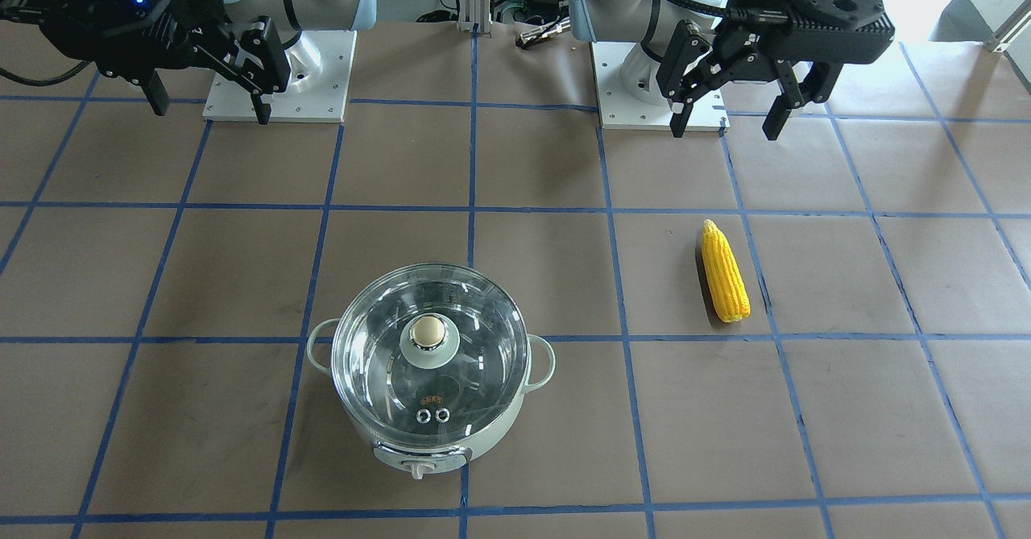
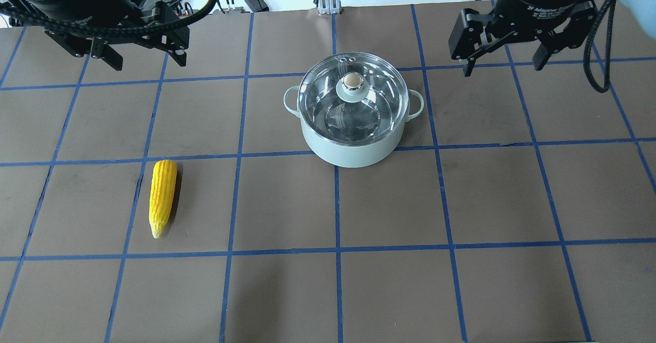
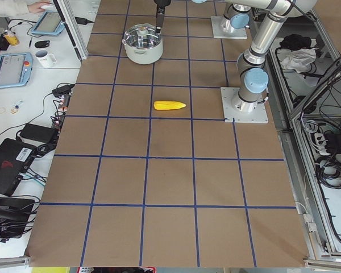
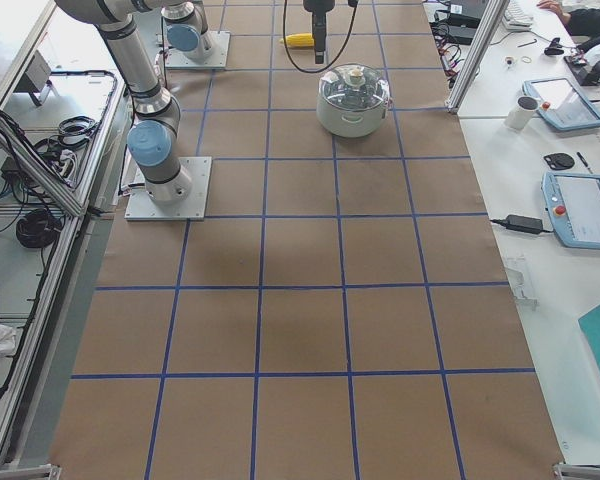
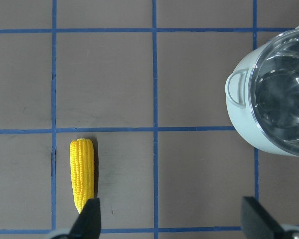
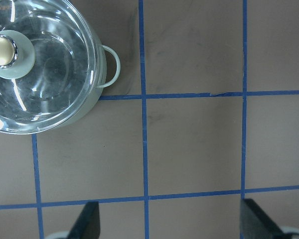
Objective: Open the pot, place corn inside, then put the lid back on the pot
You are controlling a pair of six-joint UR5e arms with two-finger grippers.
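Note:
The mint-white pot [image 2: 353, 154] stands at table centre with the glass lid [image 2: 376, 102] closed on it, beige knob up. It also shows in the front view [image 1: 499, 430] with its lid [image 1: 378, 362]. The yellow corn [image 2: 162, 194] lies flat on the robot's left side, apart from the pot, and shows in the front view [image 1: 725, 271] and the left wrist view [image 5: 82, 172]. My left gripper [image 2: 148, 64] hangs open and empty, high above the table behind the corn. My right gripper [image 2: 502, 68] is open and empty, to the right of the pot.
Brown paper with a blue tape grid covers the table. The two arm base plates [image 1: 278, 80] [image 1: 660, 80] sit at the robot's edge. Side desks with tablets [image 3: 11, 68] and a mug [image 3: 45, 57] stand beyond the far table edge.

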